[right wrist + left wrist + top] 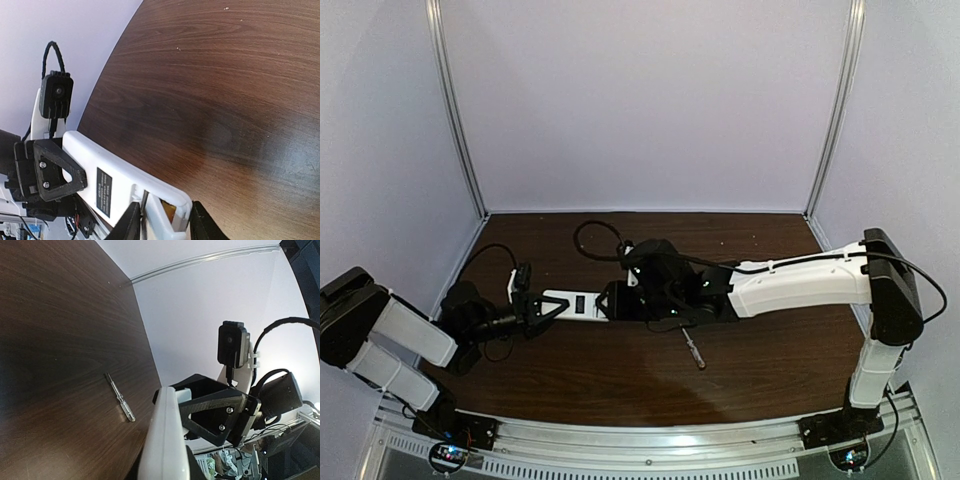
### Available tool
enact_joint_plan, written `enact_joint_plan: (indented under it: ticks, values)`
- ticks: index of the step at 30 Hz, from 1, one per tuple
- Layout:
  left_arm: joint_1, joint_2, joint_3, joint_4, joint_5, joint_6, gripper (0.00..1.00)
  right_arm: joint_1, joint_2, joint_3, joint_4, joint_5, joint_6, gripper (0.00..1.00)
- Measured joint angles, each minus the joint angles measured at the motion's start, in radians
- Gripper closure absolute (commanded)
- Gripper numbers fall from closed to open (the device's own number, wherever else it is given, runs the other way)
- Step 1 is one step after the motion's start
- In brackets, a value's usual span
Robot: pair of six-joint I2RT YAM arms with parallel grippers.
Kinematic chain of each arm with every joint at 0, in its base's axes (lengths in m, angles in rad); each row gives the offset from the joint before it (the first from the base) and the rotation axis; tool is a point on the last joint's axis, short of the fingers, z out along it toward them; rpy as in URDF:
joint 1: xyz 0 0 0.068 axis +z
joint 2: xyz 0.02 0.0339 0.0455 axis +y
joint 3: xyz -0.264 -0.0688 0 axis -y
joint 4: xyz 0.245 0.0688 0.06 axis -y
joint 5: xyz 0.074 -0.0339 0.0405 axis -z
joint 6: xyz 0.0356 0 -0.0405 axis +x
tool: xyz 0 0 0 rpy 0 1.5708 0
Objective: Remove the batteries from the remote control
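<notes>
The white remote control [575, 303] is held off the table between both grippers. My left gripper [533, 306] is shut on its left end; in the left wrist view the remote [165, 435] runs edge-on out of that gripper [167, 475]. My right gripper [620, 300] is at the remote's right end. In the right wrist view the remote [107, 165] shows its black label and an open compartment. An orange sliver of one of the batteries [168, 212] shows inside. The right gripper [165, 225] has a finger against each side of that end.
A thin silver screwdriver [693, 349] lies on the brown table in front of the right gripper and also shows in the left wrist view [120, 397]. Purple walls with metal corner posts [457, 110] close the back and sides. A black cable [595, 235] loops behind the grippers.
</notes>
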Motion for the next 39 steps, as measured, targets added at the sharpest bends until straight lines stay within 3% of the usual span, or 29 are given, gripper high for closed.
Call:
enact_joint_plan:
  ticks: [27, 31, 35, 39]
  values:
    - [0.007, -0.016, -0.005, -0.042, 0.039, 0.008, 1.00, 0.033, -0.024, -0.039, -0.015, 0.031, -0.022, 0.71]
    - [0.007, -0.023, -0.005, -0.041, 0.048, 0.008, 1.00, 0.037, -0.037, -0.048, -0.016, 0.032, -0.020, 0.68]
    - [0.017, -0.023, -0.005, -0.042, 0.038, 0.008, 1.00, 0.047, -0.056, -0.072, -0.020, 0.034, -0.026, 0.54]
    - [0.029, -0.023, -0.005, -0.044, 0.018, 0.009, 1.00, 0.056, -0.077, -0.108, -0.019, 0.029, -0.034, 0.57]
